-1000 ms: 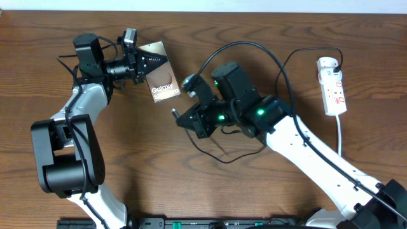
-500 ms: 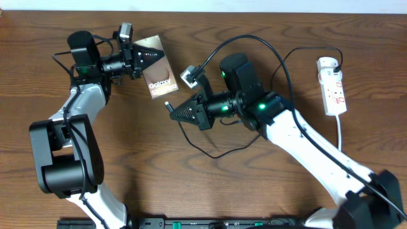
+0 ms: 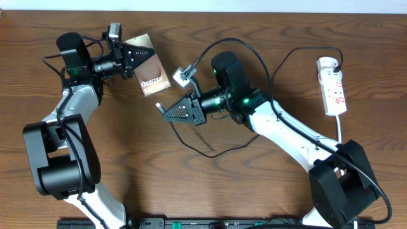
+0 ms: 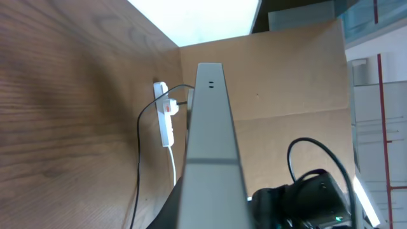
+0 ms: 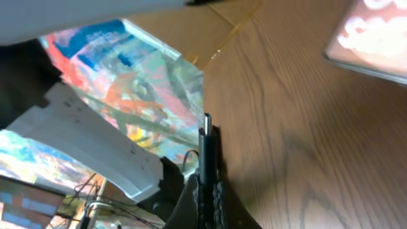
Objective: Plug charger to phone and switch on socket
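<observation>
The phone [image 3: 151, 75], bronze with white "Galaxy" lettering, is at the far left of the table, and my left gripper [image 3: 137, 59] is shut on its far end. In the left wrist view the phone [image 4: 210, 133] appears edge-on as a grey strip. My right gripper [image 3: 166, 112] is shut on the charger's connector tip [image 3: 159, 107], which points left and sits just below the phone's near end without touching it. The right wrist view shows the tip [image 5: 206, 135] sticking out of the gripper [image 5: 207, 184], with the phone [image 5: 375, 38] at top right. The charger cable [image 3: 219, 147] loops back to the socket [image 3: 334, 86].
The socket's white cord [image 3: 340, 130] runs down the right side toward the table's front. The right wrist camera's cable arcs over the right arm [image 3: 280, 124], and the charger cable loops on the table beneath it. A cardboard wall [image 4: 280, 83] stands behind the socket [image 4: 164, 117] in the left wrist view.
My left gripper has carried the phone left and slightly farther back. My right gripper has turned and followed to the left with the connector tip, which stays close to the phone's near end.
</observation>
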You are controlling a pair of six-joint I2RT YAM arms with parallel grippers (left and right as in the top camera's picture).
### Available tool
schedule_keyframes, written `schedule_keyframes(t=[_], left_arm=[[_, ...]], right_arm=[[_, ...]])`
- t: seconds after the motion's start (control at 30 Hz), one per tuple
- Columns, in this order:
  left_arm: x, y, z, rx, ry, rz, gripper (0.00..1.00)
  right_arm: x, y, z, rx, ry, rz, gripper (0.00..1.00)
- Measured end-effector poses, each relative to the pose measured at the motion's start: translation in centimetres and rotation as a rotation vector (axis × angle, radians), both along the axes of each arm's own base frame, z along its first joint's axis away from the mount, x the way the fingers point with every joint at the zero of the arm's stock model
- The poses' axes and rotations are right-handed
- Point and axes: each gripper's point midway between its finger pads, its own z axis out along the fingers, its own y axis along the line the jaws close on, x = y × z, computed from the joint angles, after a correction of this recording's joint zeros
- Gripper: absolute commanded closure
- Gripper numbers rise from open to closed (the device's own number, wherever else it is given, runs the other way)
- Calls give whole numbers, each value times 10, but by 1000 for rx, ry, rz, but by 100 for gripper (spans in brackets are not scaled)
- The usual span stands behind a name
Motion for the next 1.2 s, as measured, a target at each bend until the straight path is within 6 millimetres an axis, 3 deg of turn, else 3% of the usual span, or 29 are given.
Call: schedule_keyframes(t=[0.4,0.8,1.2], left_arm=[[7,2,7,8,-33,32,93],[12,4,12,1,-29,62,93],[15,5,11,-1,-17,78,92]], right_arm=[[31,-16,6,-2,59,-104,99],[39,-17,6,-11,91,-142,99],[53,-6,-19,15,139,-128,99]])
